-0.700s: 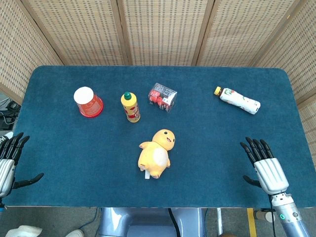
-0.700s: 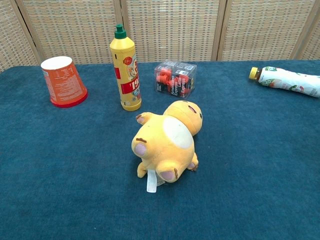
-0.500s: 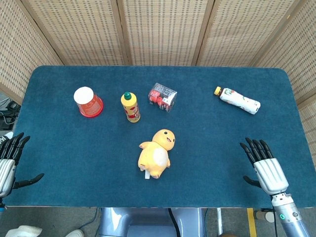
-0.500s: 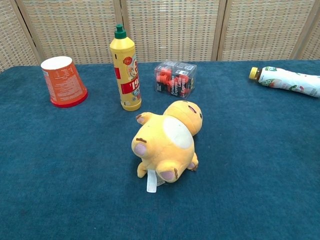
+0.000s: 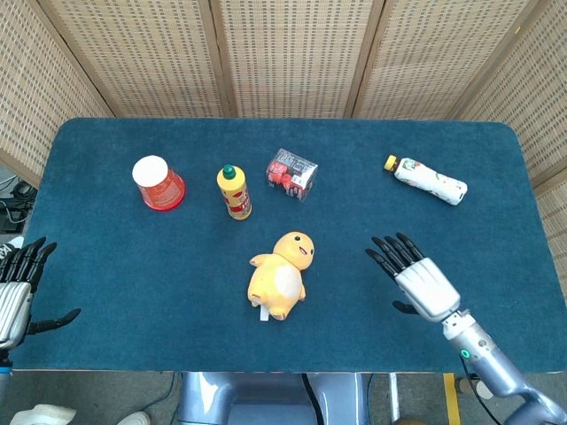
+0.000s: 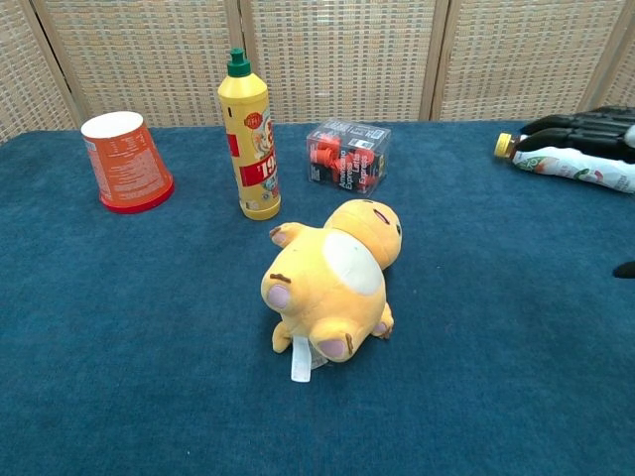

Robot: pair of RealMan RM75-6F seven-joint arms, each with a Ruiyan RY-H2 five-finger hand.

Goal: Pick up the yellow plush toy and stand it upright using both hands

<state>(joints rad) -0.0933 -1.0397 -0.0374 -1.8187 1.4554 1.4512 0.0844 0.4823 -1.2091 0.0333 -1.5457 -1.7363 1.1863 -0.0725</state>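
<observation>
1. Head view, centre of frame: yellow plush toy (image 5: 281, 274) lies on its back on the blue table cover (image 5: 106, 257), head toward the upper right, white tag at its lower end. Not upright.
2. Right hand (image 5: 413, 274) hovers in the lower right, near the toy but apart from it; fingers spread and extended, holding nothing.
3. Left hand (image 5: 18, 292) sits at the lower left edge, well apart from the toy; fingers spread, thumb out to the side, empty.
4. Chest view: only dark fingertips (image 6: 585, 127) of the right hand show at the upper right edge, in front of the white bottle (image 6: 580, 165).
5. Upper part of head view, left to right: red cup (image 5: 159, 183) upside down, yellow bottle (image 5: 234, 192) upright with green cap, clear box (image 5: 292, 173), white bottle on its side.
</observation>
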